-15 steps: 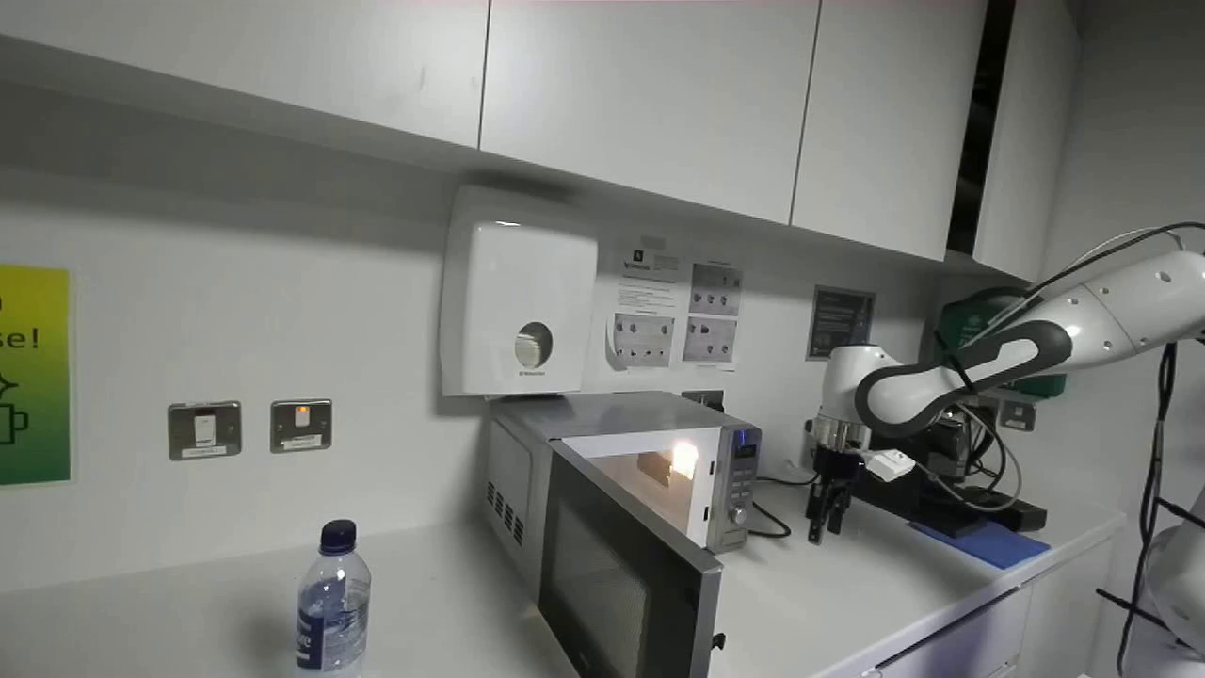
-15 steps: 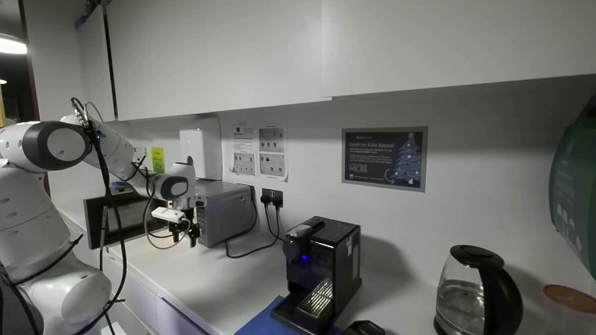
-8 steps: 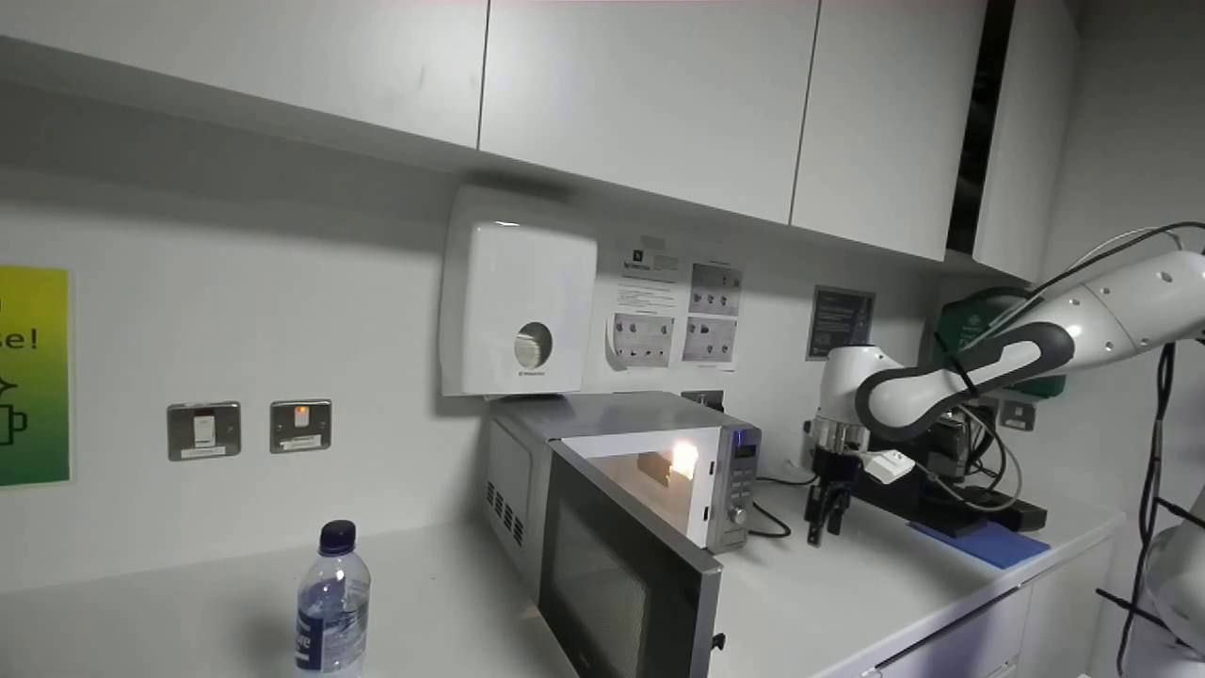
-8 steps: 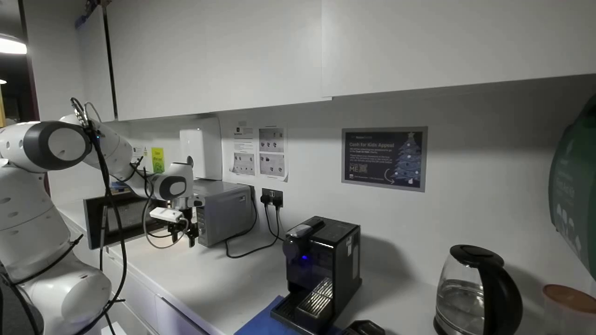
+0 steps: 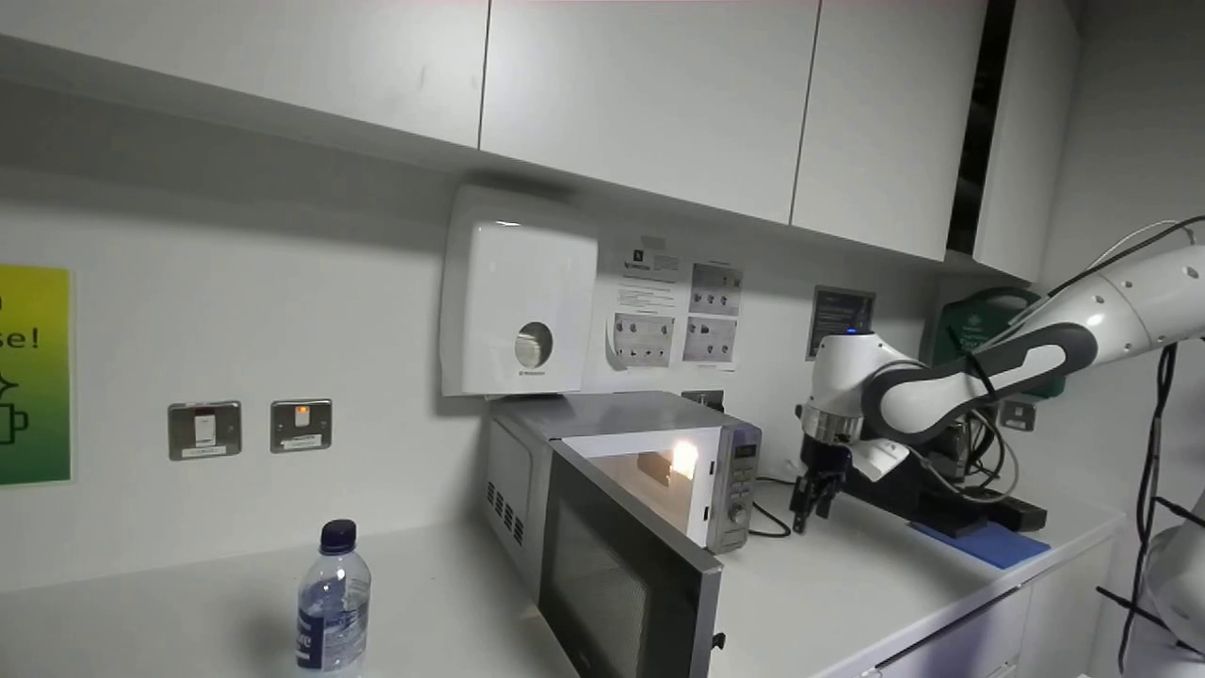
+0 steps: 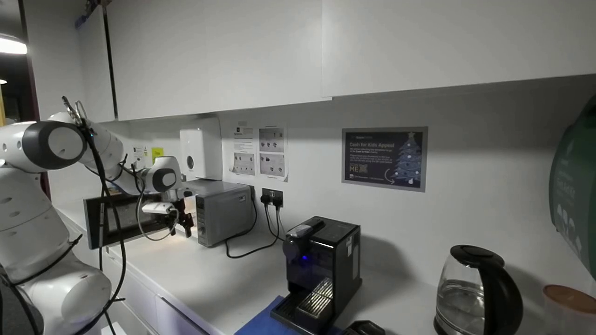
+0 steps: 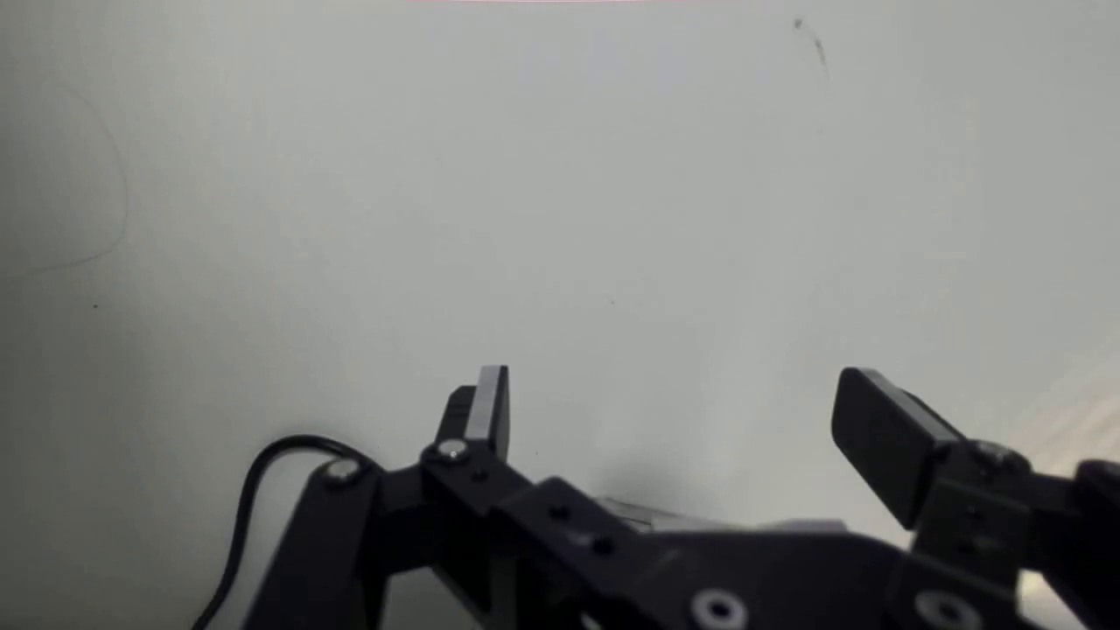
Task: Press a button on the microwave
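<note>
The silver-grey microwave [image 5: 602,414] stands against the wall, and it shows from its side in an exterior view [image 6: 228,211]. Its dark glass door [image 5: 621,574] is swung wide open and the inside is lit. Its control panel [image 5: 737,490], with small buttons and a round knob, is on the front right. My gripper [image 5: 811,521] hangs above the counter, tilted, to the right of the panel and apart from it. In the wrist view the gripper [image 7: 674,407] is open and empty, its two pads [image 7: 879,437] wide apart over the white counter. The panel is not visible there.
A water bottle [image 5: 334,603] stands left of the door. A black coffee machine [image 6: 326,270] on a blue mat [image 6: 260,321] and a glass kettle [image 6: 465,298] stand farther along the counter. A black cable [image 7: 254,481] lies near the gripper. Cabinets [image 5: 650,94] hang above.
My gripper has risen a little, tilted and moved slightly toward the microwave's front. A blue light now shows on top of the wrist. The blue tint on the panel's top has faded.
</note>
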